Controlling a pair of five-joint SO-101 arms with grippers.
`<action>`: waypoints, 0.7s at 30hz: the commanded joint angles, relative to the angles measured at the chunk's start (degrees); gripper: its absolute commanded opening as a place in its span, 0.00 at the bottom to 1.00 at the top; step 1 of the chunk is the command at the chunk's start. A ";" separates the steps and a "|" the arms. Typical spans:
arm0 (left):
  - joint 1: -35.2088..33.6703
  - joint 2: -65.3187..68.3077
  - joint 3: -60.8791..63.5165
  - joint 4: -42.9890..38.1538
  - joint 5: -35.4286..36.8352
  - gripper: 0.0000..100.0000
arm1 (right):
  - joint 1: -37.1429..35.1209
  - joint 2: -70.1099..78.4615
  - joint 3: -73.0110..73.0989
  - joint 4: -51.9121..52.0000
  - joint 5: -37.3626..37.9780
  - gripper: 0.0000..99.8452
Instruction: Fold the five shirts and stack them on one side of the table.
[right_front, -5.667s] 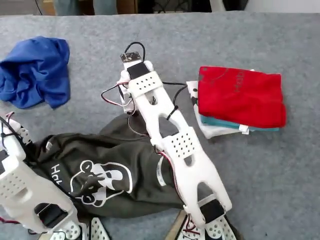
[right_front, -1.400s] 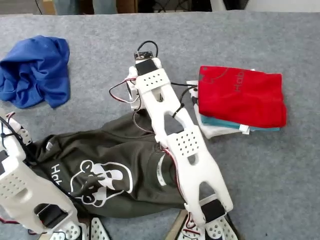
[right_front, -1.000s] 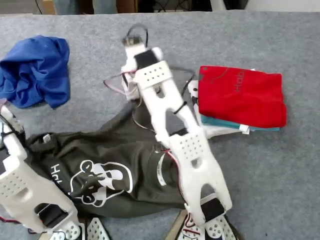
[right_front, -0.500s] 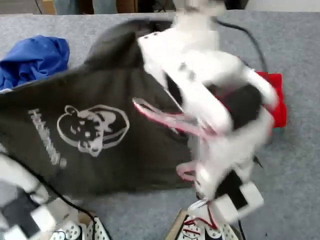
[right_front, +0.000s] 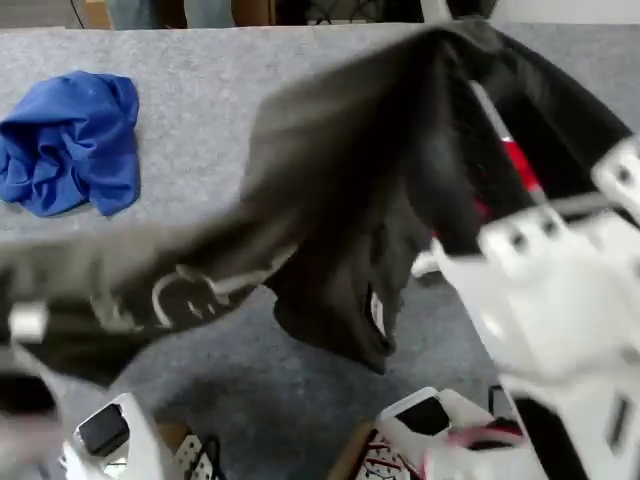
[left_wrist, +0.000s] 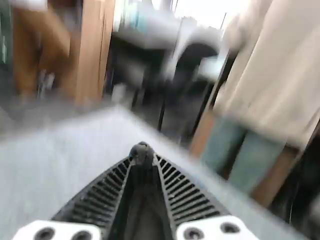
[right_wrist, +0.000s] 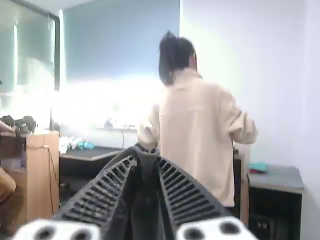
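1. Looking down from the high view, the dark grey printed cotton shirt (right_front: 350, 200) has left the grey felt-covered table (right_front: 180, 60), where it lay rumpled a second ago. It now hangs stretched in the air from near left to far right, and a white arm (right_front: 560, 290) has swung up at the near right. This reads as a shake-out to flatten the cloth, so the fold itself is not yet begun. The crumpled blue shirt (right_front: 70, 140) lies untouched at the far left, well apart. The folded red shirt (right_front: 515, 165) on the right is mostly hidden behind the raised cloth, which could brush that stack as it comes down.
2. From the left wrist view, the left gripper (left_wrist: 142, 150) points up off the table, its jaws drawn together on a dark strip, judged to be the shirt's edge.
3. From the right wrist view, the right gripper (right_wrist: 145, 152) is likewise raised, with its jaws pinched on dark cloth.
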 joint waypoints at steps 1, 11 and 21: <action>-0.48 -3.96 -0.04 -0.09 -0.09 0.03 | 0.44 -1.45 -1.36 -1.58 0.53 0.01; -0.48 -5.01 0.04 -3.96 0.26 0.03 | 0.35 -0.48 -1.63 -3.96 5.54 0.01; -0.48 -5.01 0.57 -4.31 0.35 0.03 | 0.18 0.66 6.37 -4.57 6.86 0.01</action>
